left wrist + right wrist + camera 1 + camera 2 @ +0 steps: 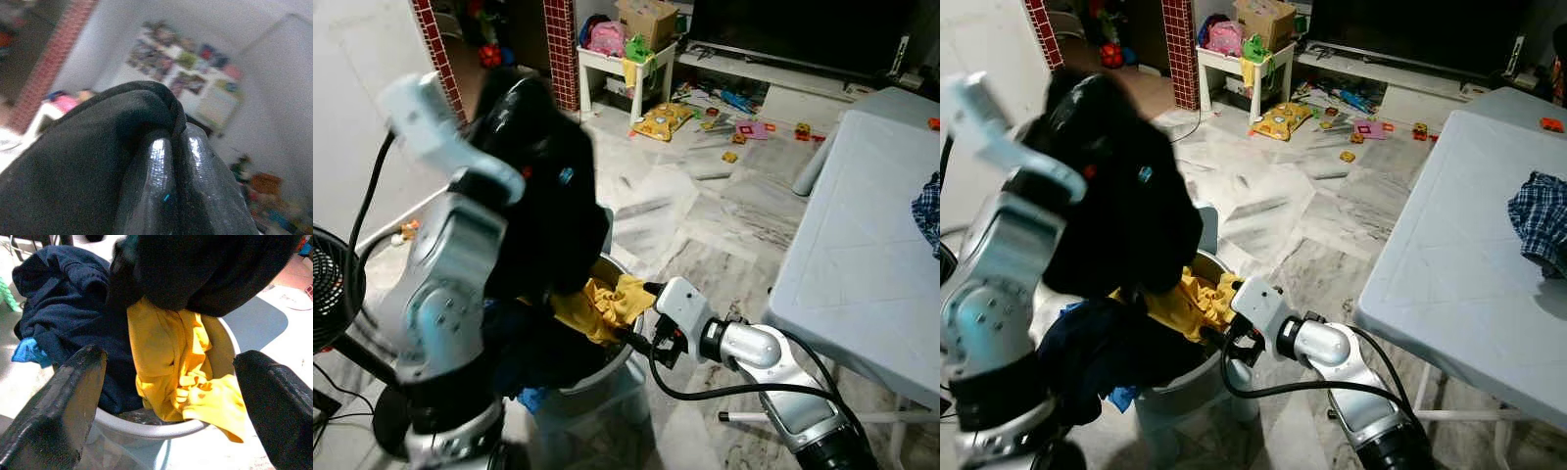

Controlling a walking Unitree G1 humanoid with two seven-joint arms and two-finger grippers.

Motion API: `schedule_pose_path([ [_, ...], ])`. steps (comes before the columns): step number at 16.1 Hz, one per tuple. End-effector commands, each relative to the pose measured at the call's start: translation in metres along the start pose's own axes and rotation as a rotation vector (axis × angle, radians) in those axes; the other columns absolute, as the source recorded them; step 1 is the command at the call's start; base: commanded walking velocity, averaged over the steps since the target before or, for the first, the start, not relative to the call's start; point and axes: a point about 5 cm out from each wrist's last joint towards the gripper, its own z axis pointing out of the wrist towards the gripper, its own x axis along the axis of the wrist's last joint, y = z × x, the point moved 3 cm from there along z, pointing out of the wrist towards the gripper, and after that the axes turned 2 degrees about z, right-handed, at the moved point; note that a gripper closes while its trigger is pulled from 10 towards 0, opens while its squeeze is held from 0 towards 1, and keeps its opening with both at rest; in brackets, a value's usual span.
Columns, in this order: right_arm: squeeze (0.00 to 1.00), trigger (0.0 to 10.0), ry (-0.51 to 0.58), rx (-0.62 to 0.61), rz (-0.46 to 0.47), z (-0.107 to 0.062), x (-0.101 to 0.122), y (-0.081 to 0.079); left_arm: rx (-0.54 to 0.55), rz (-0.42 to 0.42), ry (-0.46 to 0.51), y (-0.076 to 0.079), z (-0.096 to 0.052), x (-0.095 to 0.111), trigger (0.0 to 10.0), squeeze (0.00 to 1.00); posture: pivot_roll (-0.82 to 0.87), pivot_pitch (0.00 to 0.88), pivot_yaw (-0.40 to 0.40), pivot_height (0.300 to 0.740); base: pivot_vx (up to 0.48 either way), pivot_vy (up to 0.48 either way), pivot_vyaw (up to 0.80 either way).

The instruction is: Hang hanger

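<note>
Fingers [161,186] of the left gripper [176,161] are pinching the black garment [548,196] above the basket [161,428]; the right gripper [168,382] is gaping beside its rim.

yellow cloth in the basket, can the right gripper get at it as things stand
Probably yes. The right gripper, jaws open, sits just beside the yellow cloth at the basket rim; the black garment the left gripper holds hangs above it.

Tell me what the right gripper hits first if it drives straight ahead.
Most likely the yellow garment draped over the basket's rim; the open right gripper points straight at it, though depth is uncertain.
</note>
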Motion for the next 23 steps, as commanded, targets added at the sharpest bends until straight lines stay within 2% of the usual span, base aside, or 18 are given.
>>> schedule_pose_path([
  [1, 0.0, 10.0, -0.005, -0.003, -0.017, 0.001, -0.001, 0.001, 0.111, -0.005, -0.013, -0.022, -0.013, -0.007, 0.0, 0.0, -0.07, 0.0, -0.017, 0.74, 0.0, 0.0, 0.0],
  [3, 0.0, 10.0, -0.012, -0.003, -0.022, -0.001, -0.004, 0.001, 0.266, 0.058, -0.051, -0.05, -0.041, -0.019, 0.0, 0.0, -0.07, 0.0, -0.021, 0.74, 0.0, 0.0, 0.0],
  [4, 0.0, 10.0, -0.017, -0.004, -0.025, -0.003, -0.006, 0.001, 0.347, 0.062, -0.078, -0.064, -0.055, -0.026, 0.0, 0.0, -0.07, 0.0, -0.024, 0.74, 0.0, 0.0, 0.0],
  [5, 0.0, 10.0, -0.019, -0.004, -0.026, -0.003, -0.007, 0.001, 0.411, 0.049, -0.104, -0.074, -0.067, -0.033, 0.0, 0.0, -0.07, 0.0, -0.024, 0.74, 0.0, 0.0, 0.0],
  [7, 0.0, 10.0, -0.023, -0.003, -0.04, -0.001, -0.007, 0.002, 0.67, -0.032, -0.257, -0.111, -0.112, -0.072, 0.0, 0.0, -0.06, 0.0, -0.034, 0.74, 0.0, 0.0, 0.0],
  [8, 0.0, 10.0, -0.023, -0.002, -0.044, -0.001, -0.007, 0.002, 0.688, -0.04, -0.27, -0.114, -0.115, -0.075, 0.0, 0.0, -0.06, 0.003, -0.037, 0.74, 0.0, 0.0, 0.0],
  [9, 0.0, 10.0, -0.022, -0.001, -0.068, 0.0, -0.005, 0.003, 0.76, -0.104, -0.296, -0.123, -0.127, -0.087, 0.0, 0.0, -0.06, 0.005, -0.039, 0.74, 0.0, 0.0, 0.0],
  [13, 0.0, 10.0, -0.019, -0.034, -0.086, -0.004, -0.005, 0.008, 0.827, -0.103, -0.371, -0.133, -0.142, -0.099, 0.0, 0.0, -0.07, 0.011, -0.037, 0.74, 0.0, 0.0, 0.0],
  [15, 0.0, 10.0, -0.014, -0.048, -0.091, -0.003, -0.004, 0.01, 0.836, -0.062, -0.439, -0.137, -0.147, -0.105, 8.4, 0.0, -0.07, 0.013, -0.036, 0.74, 0.0, 0.0, 0.0],
  [16, 0.0, 10.0, -0.014, -0.052, -0.098, -0.002, -0.004, 0.01, 0.808, -0.003, -0.483, -0.137, -0.147, -0.106, 10.0, 0.0, -0.07, 0.013, -0.036, 0.74, 0.0, 0.0, 0.0],
  [17, 0.0, 10.0, -0.012, -0.054, -0.107, -0.002, -0.003, 0.01, 0.745, 0.136, -0.592, -0.134, -0.149, -0.112, 10.0, 1.0, -0.07, 0.013, -0.037, 0.74, 0.0, 0.0, 0.0],
  [18, 0.0, 10.0, -0.011, -0.056, -0.109, -0.001, -0.003, 0.01, 0.705, 0.223, -0.653, -0.133, -0.152, -0.114, 10.0, 1.0, -0.06, 0.013, -0.037, 0.74, 0.0, 0.0, 0.0],
  [21, 0.0, 10.0, -0.007, -0.065, -0.114, 0.001, -0.002, 0.012, 0.613, 0.409, -0.751, -0.128, -0.158, -0.118, 10.0, 1.0, -0.06, 0.015, -0.036, 0.74, 0.0, 0.0, 0.0],
  [22, 0.0, 10.0, -0.003, -0.068, -0.119, 0.002, -0.001, 0.012, 0.524, 0.567, -0.807, -0.126, -0.164, -0.117, 10.0, 1.0, -0.06, 0.014, -0.035, 0.74, 0.0, 0.0, 0.0],
  [23, 0.0, 10.0, -0.003, -0.068, -0.12, 0.003, -0.001, 0.012, 0.494, 0.634, -0.827, -0.127, -0.167, -0.116, 10.0, 1.0, -0.06, 0.013, -0.033, 0.74, 0.0, 0.0, 0.0],
])
